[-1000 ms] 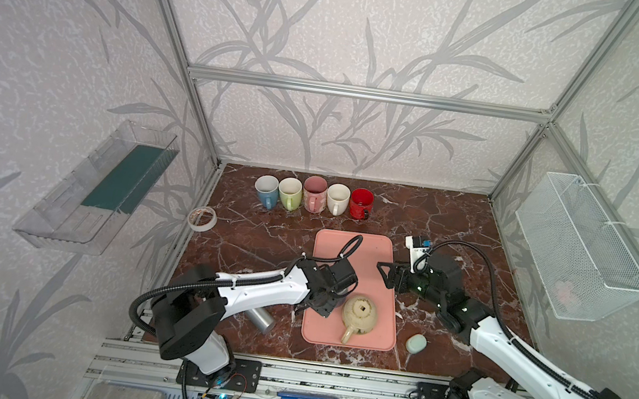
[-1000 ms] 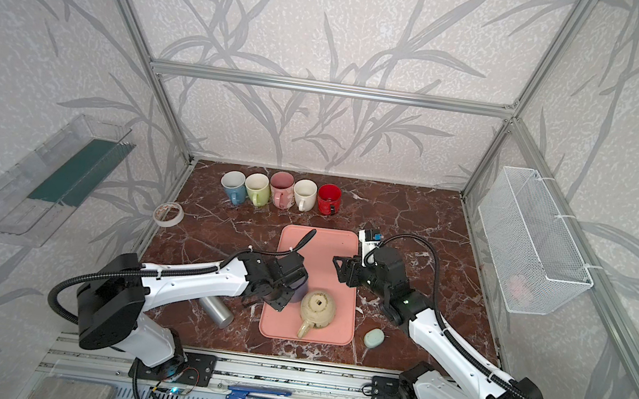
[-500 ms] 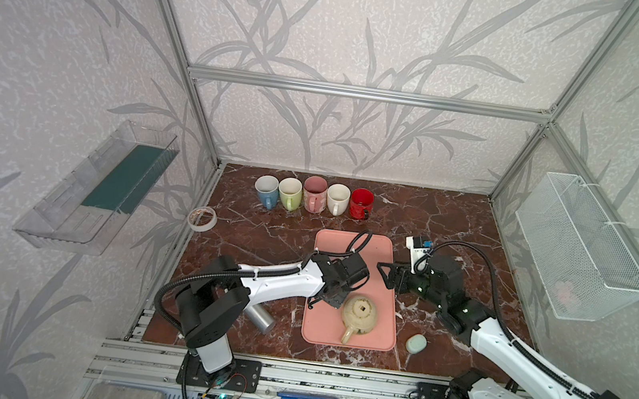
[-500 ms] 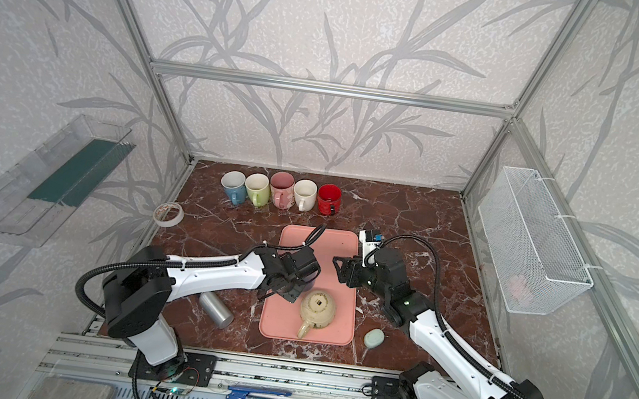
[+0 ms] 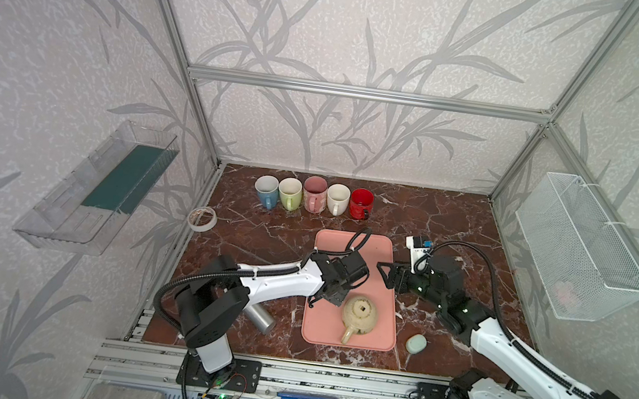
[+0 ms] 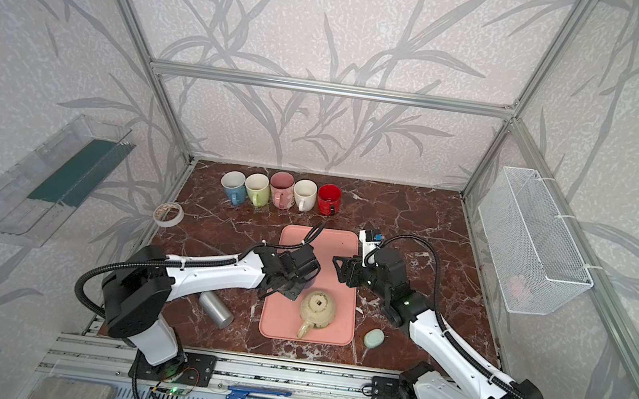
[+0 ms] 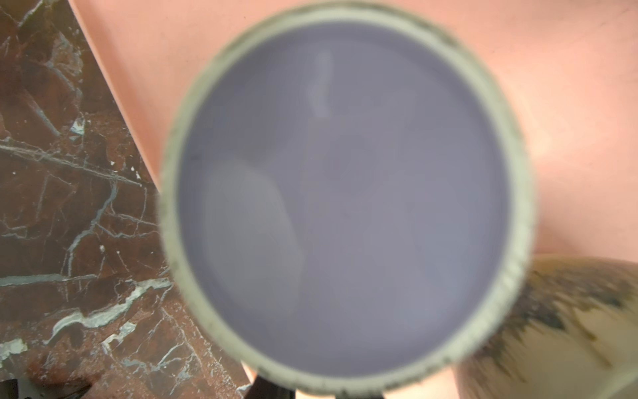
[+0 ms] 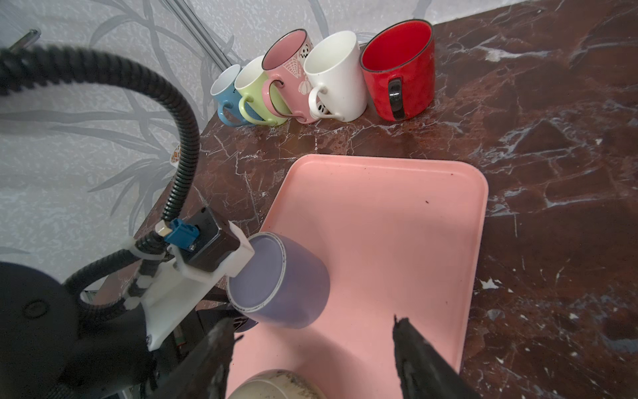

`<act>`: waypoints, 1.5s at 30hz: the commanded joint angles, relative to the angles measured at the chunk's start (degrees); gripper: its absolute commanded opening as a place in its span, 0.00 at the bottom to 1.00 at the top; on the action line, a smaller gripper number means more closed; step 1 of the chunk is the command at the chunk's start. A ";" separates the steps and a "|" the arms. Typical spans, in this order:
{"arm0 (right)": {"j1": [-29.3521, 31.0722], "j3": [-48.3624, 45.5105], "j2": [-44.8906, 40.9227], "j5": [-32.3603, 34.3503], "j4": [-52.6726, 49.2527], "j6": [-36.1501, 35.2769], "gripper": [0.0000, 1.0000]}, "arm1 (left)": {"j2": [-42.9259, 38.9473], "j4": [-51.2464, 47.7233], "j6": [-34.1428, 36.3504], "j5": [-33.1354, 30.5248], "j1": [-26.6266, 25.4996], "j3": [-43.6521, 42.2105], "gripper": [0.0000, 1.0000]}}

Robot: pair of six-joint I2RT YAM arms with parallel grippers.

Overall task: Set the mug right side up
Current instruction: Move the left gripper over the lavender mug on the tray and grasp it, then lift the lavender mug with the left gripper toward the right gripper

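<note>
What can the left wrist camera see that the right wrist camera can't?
Only the left wrist view: the purple mug's bottom face-on, blurry, filling most of the picture. Only the right wrist view: five mugs in a row, the left arm's camera, and the right arm's open fingers. Both: the purple mug, tray, teapot and table.

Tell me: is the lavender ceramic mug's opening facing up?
No, the lavender ceramic mug is tilted with its closed flat base showing uppermost.
</note>
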 commanded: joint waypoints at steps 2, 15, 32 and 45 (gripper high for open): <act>0.26 -0.63 0.04 -0.40 1.53 0.20 0.72 | -0.82 0.05 -0.83 -1.29 0.33 0.15 0.12; 0.19 -0.96 0.50 -0.58 2.31 0.28 0.72 | -2.83 -1.09 -0.01 -2.77 0.32 1.26 0.00; -2.13 -6.99 3.56 -7.30 16.63 7.73 0.73 | -18.80 8.79 3.29 3.99 5.82 -3.37 0.00; -6.27 -14.75 13.60 -20.85 51.26 20.83 0.74 | -26.93 22.99 -0.94 20.80 15.47 -7.41 0.00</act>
